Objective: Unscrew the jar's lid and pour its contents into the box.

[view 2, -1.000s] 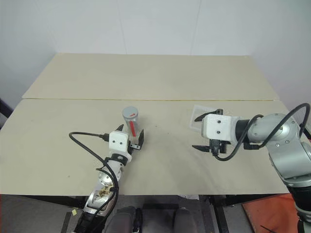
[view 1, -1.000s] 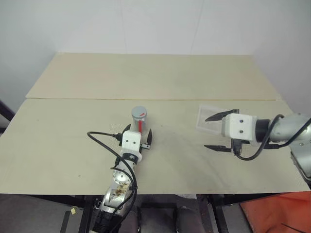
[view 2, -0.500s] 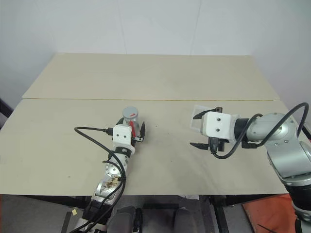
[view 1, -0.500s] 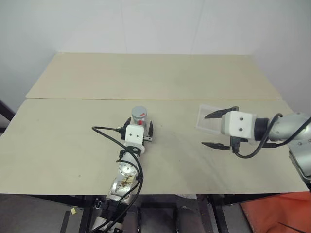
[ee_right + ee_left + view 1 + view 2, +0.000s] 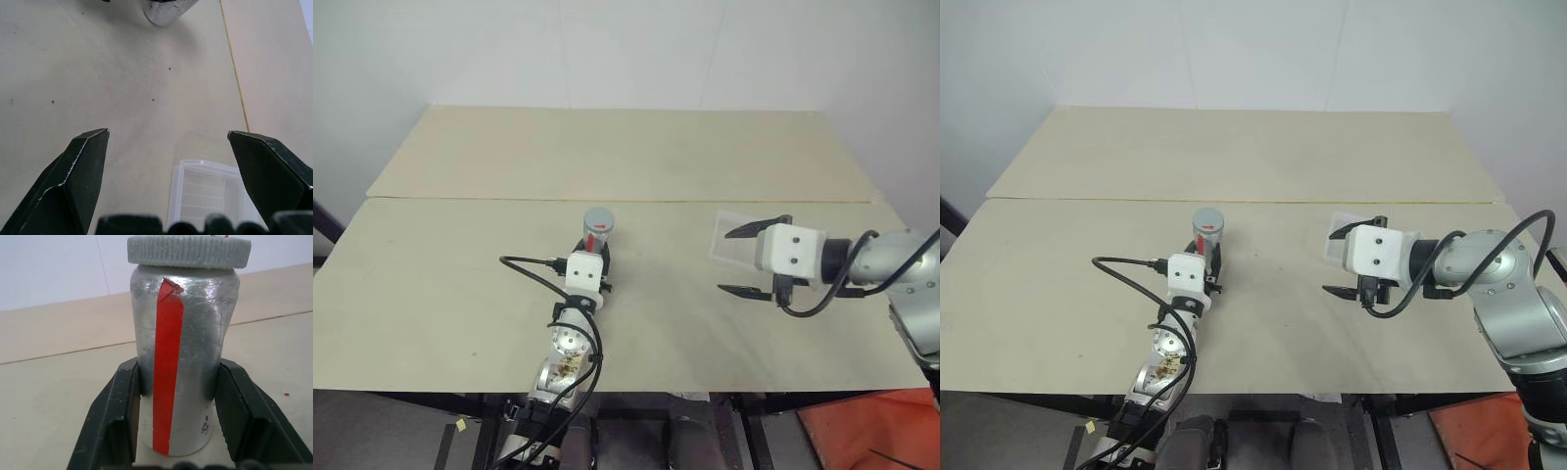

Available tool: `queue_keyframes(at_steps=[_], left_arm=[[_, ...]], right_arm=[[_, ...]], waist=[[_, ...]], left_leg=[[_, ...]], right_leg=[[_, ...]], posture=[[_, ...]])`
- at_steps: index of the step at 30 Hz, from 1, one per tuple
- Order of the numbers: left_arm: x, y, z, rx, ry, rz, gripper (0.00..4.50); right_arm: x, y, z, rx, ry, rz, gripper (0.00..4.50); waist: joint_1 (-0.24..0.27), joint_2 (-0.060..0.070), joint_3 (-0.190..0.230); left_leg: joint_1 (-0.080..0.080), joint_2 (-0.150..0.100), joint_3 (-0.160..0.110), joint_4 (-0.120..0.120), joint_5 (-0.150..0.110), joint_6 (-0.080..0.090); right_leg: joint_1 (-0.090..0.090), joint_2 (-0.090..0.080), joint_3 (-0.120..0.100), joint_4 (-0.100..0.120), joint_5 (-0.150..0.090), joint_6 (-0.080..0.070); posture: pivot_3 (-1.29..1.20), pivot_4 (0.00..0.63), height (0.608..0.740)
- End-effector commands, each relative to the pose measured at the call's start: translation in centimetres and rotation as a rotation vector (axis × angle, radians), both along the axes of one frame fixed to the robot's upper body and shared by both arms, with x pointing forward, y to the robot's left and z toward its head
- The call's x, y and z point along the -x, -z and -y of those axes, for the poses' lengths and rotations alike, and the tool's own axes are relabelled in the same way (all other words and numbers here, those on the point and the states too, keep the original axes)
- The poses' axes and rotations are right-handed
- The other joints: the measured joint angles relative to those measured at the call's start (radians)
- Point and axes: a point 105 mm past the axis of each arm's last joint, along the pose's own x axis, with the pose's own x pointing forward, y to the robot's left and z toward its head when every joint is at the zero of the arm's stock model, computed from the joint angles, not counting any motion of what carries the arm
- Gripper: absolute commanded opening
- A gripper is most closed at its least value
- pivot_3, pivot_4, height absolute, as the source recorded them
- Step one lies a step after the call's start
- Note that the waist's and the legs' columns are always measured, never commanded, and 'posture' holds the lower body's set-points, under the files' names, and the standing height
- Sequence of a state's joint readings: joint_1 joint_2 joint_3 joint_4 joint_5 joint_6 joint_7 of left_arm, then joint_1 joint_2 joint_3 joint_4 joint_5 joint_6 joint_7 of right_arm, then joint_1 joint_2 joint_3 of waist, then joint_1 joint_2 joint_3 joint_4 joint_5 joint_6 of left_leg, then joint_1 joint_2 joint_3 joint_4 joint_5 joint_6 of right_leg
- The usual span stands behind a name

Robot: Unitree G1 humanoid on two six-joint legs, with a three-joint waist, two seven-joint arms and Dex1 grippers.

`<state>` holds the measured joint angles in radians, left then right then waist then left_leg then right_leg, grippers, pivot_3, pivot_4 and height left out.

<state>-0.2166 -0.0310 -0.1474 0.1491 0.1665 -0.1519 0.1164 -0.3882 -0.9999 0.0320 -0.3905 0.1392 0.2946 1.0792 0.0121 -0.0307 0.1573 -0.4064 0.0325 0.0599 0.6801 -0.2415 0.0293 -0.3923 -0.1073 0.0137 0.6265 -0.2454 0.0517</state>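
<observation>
Jar (image 5: 183, 357) stands upright on the pale wooden counter (image 5: 460, 284), a little left of the middle of the near board, with its grey ribbed lid (image 5: 189, 250) screwed on top. A red stripe runs down its silvery side, facing the left gripper (image 5: 590, 271). That gripper reaches in from the near edge, and its black jaws are pressed against the jar's lower body from both sides, pinching it just above the counter; the left wrist view shows one finger (image 5: 115, 418) against each flank of the cylinder.

Well apart to the right lies the box (image 5: 732, 240), a shallow clear tray flat on the counter, with nothing visible inside it. The right gripper (image 5: 751, 260) hovers just beside and partly over the box's near edge, pointing toward the jar, its jaws spread wide and holding nothing. In the right wrist view a corner of the box shows between its two fingers (image 5: 78, 171).
</observation>
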Motion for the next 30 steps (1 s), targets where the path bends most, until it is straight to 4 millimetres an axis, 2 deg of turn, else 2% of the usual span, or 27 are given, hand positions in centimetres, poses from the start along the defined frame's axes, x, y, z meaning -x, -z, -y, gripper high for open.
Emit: queue_keyframes(at_steps=[1,9,12,19,22,25,30], left_arm=[[0.0,-1.3,0.1,-0.010,0.007,0.062,1.85],[-0.4,-1.7,-0.8,0.010,-0.022,0.078,1.85],[-0.2,-2.2,-1.1,0.065,-0.014,0.084,1.85],[2.0,-5.2,-0.9,0.160,0.199,0.114,1.85],[3.2,-5.6,-1.1,0.141,0.293,0.082,1.85],[4.0,-4.6,-1.3,0.138,0.338,0.018,1.85],[4.7,-1.4,-1.1,0.100,0.364,-0.086,1.85]], right_arm=[[0.0,-1.1,-0.4,0.003,-0.023,0.063,4.50],[-0.1,-0.9,-0.4,0.010,-0.022,0.067,4.50],[-0.1,-0.8,-0.4,0.011,-0.023,0.069,4.50],[-0.2,-0.6,-0.7,0.002,-0.030,0.073,4.50],[-0.2,-0.3,-1.0,-0.006,-0.037,0.070,4.50],[-0.3,0.1,-1.3,-0.010,-0.044,0.065,4.50],[-0.3,0.4,-1.6,-0.015,-0.052,0.064,4.50]], waist=[[0.000,0.000,0.000],[0.000,0.000,0.000],[0.000,0.000,0.000],[-0.001,0.000,0.000],[-0.003,0.000,0.000],[-0.003,0.000,0.000],[0.000,0.000,0.000]], left_leg=[[0.000,0.000,0.000,0.000,0.000,0.000],[0.000,0.000,0.000,0.000,0.000,0.000],[0.000,0.000,0.000,0.000,0.000,0.000],[0.000,0.000,0.000,0.000,0.000,0.000],[0.000,0.001,0.000,0.000,0.000,0.000],[0.000,0.000,0.000,0.000,0.000,0.000],[0.000,0.000,0.000,0.000,0.000,0.000]], right_leg=[[0.000,0.000,0.000,0.000,0.000,0.000],[0.000,0.000,0.000,0.000,0.000,0.000],[0.000,0.000,0.000,0.000,0.000,0.000],[0.000,0.000,0.000,0.000,0.000,0.000],[0.000,0.000,0.000,0.000,0.000,0.000],[0.000,0.000,0.000,0.000,0.000,0.000],[0.000,0.000,0.000,0.000,0.000,0.000]], posture=[[0.00,0.150,0.740],[0.00,0.150,0.740],[0.00,0.150,0.740],[0.00,0.150,0.740],[0.00,0.150,0.740],[0.00,0.150,0.740],[0.00,0.150,0.740]])
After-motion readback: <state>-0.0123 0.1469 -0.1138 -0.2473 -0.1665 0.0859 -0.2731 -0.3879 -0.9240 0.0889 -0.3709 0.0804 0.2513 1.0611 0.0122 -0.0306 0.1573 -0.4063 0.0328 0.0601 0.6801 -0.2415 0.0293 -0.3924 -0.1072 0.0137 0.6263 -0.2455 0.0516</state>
